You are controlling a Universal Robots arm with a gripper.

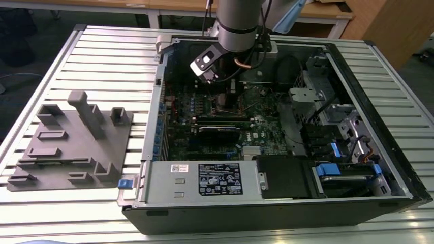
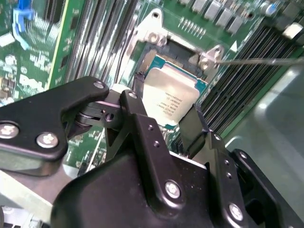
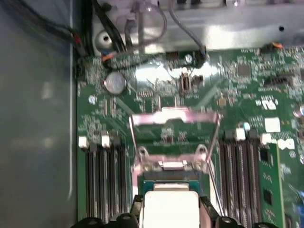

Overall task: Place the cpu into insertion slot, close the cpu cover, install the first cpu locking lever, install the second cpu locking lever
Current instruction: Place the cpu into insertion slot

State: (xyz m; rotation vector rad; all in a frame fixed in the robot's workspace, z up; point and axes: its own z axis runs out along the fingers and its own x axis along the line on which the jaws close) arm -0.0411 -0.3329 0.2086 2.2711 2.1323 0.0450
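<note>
Gripper [image 2: 165, 100], fingers clamped on opposite edges of the cpu [image 2: 173, 95], holds it just over the insertion slot [image 2: 179, 49], cpu cover [image 3: 175, 115] raised beyond; judged need: keep chip level, square to rim, no sliding.

An open black metal computer case [image 1: 271, 219] lies on the slatted silver metal surface [image 1: 101, 56], a grey plastic fixture block [image 1: 68, 152] beside it on the exterior view's left. Inside, the black pincer [image 2: 166, 107] grips the flat silver-topped cpu [image 2: 173, 92] over the square dark-rimmed insertion slot [image 2: 183, 48]; the thin silver-framed cpu cover [image 3: 173, 117] stands raised at its edge.
</note>
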